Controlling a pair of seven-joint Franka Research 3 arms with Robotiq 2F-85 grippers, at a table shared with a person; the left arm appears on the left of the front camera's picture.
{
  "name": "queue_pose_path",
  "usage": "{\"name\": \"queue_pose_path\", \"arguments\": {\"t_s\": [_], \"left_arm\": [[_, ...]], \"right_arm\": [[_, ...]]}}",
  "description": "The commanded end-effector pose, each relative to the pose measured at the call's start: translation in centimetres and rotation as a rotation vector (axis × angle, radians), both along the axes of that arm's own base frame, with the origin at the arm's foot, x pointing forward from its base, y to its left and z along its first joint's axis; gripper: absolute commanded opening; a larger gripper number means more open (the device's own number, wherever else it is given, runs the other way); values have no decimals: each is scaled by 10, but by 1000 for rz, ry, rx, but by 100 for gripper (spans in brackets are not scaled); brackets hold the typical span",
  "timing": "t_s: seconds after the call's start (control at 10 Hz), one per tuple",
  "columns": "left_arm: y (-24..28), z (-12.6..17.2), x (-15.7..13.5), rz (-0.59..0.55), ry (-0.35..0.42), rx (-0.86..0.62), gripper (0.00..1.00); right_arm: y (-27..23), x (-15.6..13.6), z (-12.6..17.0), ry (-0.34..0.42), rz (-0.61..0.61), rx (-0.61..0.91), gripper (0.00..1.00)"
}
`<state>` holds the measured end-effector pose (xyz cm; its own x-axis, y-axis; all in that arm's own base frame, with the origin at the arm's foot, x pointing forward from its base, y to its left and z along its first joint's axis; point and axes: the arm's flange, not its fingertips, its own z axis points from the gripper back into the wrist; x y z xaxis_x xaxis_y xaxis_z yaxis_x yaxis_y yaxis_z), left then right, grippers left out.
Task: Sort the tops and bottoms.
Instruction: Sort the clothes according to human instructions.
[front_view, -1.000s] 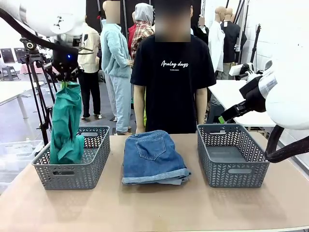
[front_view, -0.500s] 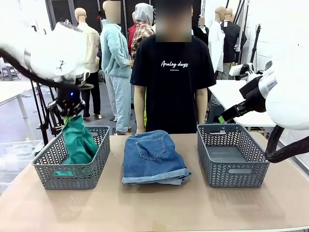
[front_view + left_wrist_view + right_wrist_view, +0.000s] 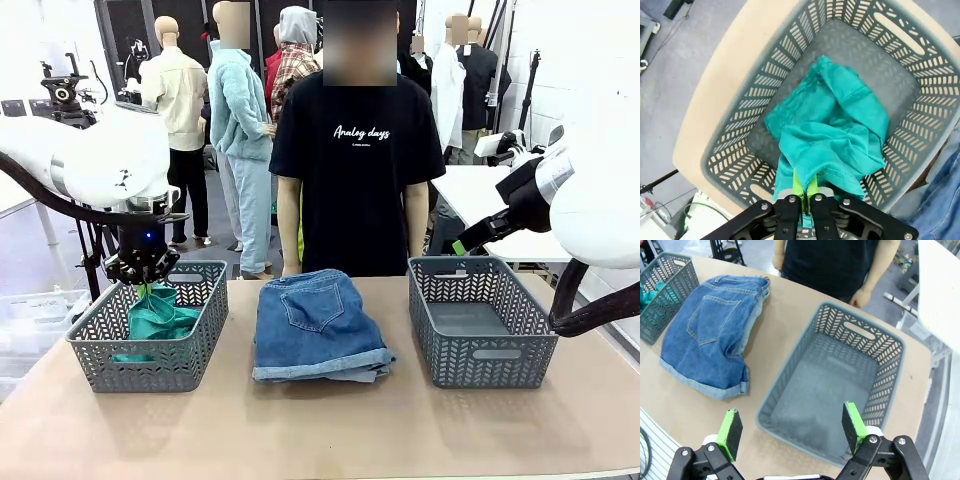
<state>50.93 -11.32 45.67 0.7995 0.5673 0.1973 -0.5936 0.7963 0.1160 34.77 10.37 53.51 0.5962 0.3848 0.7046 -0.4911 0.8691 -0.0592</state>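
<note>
Left gripper (image 3: 802,186) is clamped tight on a fold of the teal-green top (image 3: 835,125), with the green pads pressed together and cloth bunched around them. The top lies crumpled inside the left basket (image 3: 150,368), with one peak of fabric rising to the fingers. The basket wall hides its lower part in the front view.

Right gripper (image 3: 792,424) is spread wide with nothing between the pads, and hangs above the near rim of the right basket (image 3: 867,335).

Dark blue denim shorts (image 3: 318,318) lie folded on the table (image 3: 320,435) between the two baskets, back pocket up and rolled cuff toward the robot. A paler denim edge (image 3: 749,335) peeks out from under them; I can't tell if it is a second pair.

A person (image 3: 358,150) stands at the far side, hands at the table edge.
</note>
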Motion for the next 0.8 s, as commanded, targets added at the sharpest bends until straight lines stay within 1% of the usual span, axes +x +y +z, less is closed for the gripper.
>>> {"name": "queue_pose_path", "arguments": {"t_s": [0.0, 0.2, 0.3, 0.4, 0.7], "left_arm": [[4, 1, -1, -27, -69, 9, 31], [8, 7, 2, -6, -91, 19, 71], [9, 9, 2, 17, -68, 23, 91], [1, 5, 4, -17, -57, 2, 91], [1, 5, 4, -17, -57, 2, 91]], "right_arm": [[-1, 1, -1, 1, 7, 8, 100], [-1, 1, -1, 1, 7, 8, 100], [-1, 1, -1, 1, 7, 8, 100], [-1, 1, -1, 1, 7, 8, 100], [-1, 1, -1, 1, 7, 8, 100]]}}
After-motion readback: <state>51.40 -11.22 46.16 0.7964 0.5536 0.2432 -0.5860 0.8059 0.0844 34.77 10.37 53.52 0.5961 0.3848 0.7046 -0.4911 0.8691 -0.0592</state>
